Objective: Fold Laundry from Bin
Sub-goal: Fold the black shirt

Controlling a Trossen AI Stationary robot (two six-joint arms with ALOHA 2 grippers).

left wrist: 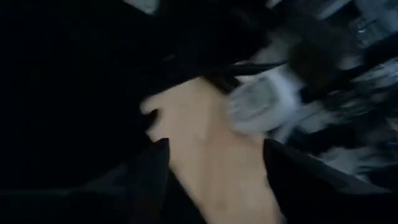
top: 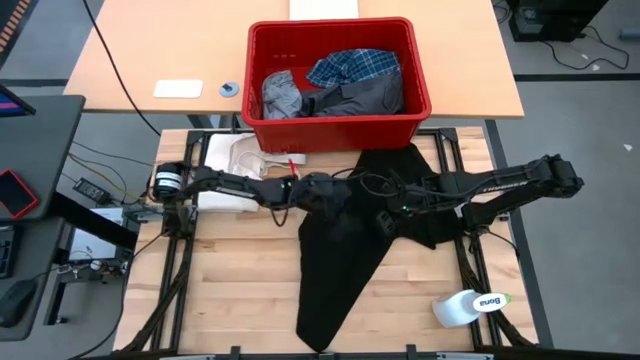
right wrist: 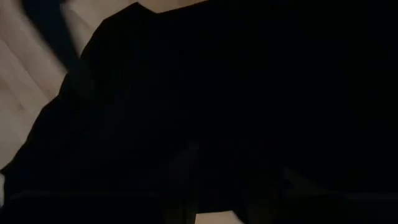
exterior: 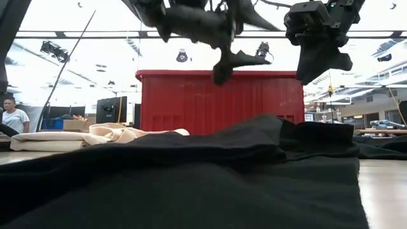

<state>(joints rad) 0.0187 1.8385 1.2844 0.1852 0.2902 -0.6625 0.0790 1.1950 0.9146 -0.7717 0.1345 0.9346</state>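
The large black garment (top: 340,260) lies spread on the wooden table, from the red bin's front wall (top: 340,130) toward the near edge. In the bin lie a plaid shirt (top: 355,65), a light grey garment (top: 283,95) and a dark grey one (top: 365,98). My left gripper (exterior: 240,70) hangs open above the garment's middle, with nothing between its fingers (left wrist: 149,174). My right gripper (exterior: 318,48), just to the right of it, is raised and part open. My right gripper is above the black garment (exterior: 325,63), slanting down. The garment lies on the table below the fingers. The fingertips are too dark to make out, so I cannot tell whether they have any of the cloth, let alone which part or how many layers.
A cream-white cloth (top: 235,160) lies at the table's far left, beside the bin. A white bottle (top: 470,305) lies near the near right corner. Bare wood shows left and right of the garment. A person (exterior: 13,117) stands far off in the room.
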